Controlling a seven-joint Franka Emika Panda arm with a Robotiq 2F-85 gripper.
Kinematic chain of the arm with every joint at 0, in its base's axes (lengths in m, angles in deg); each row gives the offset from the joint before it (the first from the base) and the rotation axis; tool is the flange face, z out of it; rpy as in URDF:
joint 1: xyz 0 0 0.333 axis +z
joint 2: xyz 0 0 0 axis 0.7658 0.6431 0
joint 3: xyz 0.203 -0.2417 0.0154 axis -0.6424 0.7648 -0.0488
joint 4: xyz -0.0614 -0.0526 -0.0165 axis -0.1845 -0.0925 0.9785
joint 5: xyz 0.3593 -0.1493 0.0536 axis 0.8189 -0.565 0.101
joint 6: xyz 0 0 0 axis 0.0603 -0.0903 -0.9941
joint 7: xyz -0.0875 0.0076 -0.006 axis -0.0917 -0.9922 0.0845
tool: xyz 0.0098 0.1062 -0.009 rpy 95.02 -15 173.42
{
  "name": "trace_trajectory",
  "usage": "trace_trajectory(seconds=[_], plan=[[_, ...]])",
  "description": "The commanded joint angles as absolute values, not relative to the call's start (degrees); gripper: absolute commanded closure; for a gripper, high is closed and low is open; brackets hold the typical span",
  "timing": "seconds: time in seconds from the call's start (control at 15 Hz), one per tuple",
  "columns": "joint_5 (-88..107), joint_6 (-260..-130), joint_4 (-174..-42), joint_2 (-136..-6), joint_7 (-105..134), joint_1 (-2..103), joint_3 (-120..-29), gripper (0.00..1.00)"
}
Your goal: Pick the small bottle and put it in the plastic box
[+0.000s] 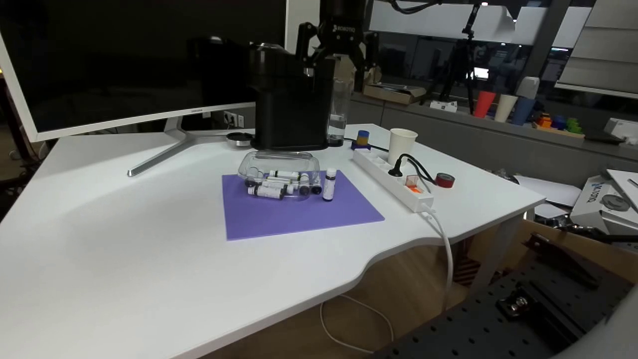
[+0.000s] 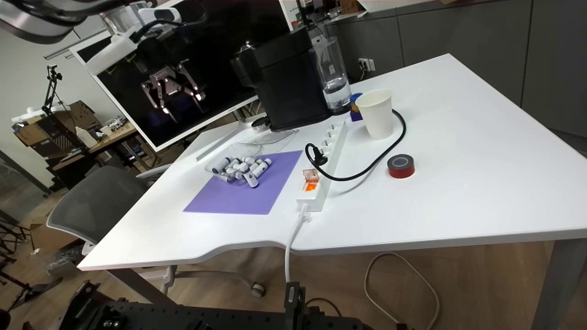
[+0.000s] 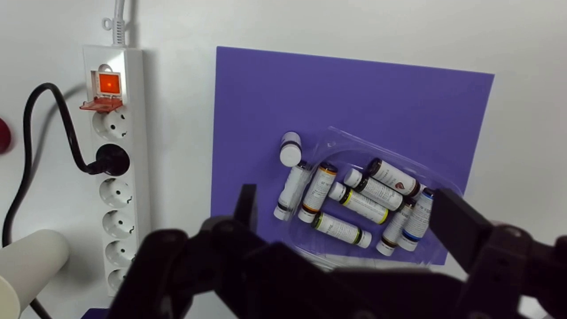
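1. Monitor: white frame, metal foot resting on the white table.
2. Purple sheet: flat on the table.
3. Power strip: white, beside the purple sheet; orange switch lit, cover open.
4. Black plug: seated in the power strip.
5. Paper cup: upright, just beside the power strip.
6. Tape roll: red sidewall, lying flat on the table.
7. Chair: grey backrest, next to the table.

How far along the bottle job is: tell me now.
Done, it seems: several bottles lie in the clear plastic box. In hand: nothing; the end effector hangs open and empty. Left: probably boxing the upright bottle, standing outside on the purple mat.
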State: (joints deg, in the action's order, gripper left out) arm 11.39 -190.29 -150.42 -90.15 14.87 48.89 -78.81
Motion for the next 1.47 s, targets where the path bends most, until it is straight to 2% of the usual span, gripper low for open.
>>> trace_trajectory(seconds=[0.0, 1.4], plan=[[11.5, -190.1, -150.3, -90.2, 14.9, 49.1, -78.6, 0.0], [12.3, -203.7, -145.6, -66.8, 16.4, 47.1, -75.5, 0.0]])
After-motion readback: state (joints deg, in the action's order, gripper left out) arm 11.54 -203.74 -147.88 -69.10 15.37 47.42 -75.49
